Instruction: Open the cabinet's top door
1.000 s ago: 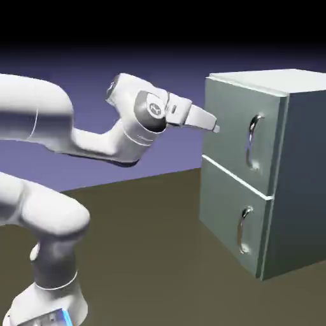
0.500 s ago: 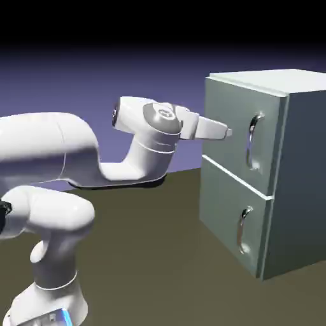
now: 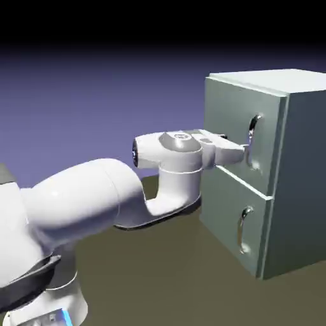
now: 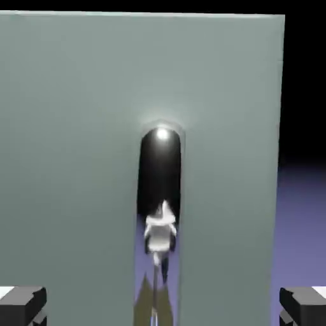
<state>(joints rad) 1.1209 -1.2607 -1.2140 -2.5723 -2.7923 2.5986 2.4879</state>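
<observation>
While the top door [image 3: 239,130] stays flush in the cabinet [image 3: 299,172] at the bench's right:
Fingers: gripper [image 3: 244,151] level, spread wide, empty, tips [image 4: 23,304] flanking the handle [image 4: 160,184].
Handling: judged rigid, hinged, smooth metal; likely slippery.
Hold: mid-bar of the vertical handle.
Surroundings: lower panel [image 3: 229,216] beneath, similar handle [image 3: 243,230].
Obstructions: none seen.

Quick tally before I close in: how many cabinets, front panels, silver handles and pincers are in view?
Cabinet: 1
Front panels: 2, the top door and the lower panel
Silver handles: 2, upper and lower
Pincer: 1, open
Total: 6
</observation>
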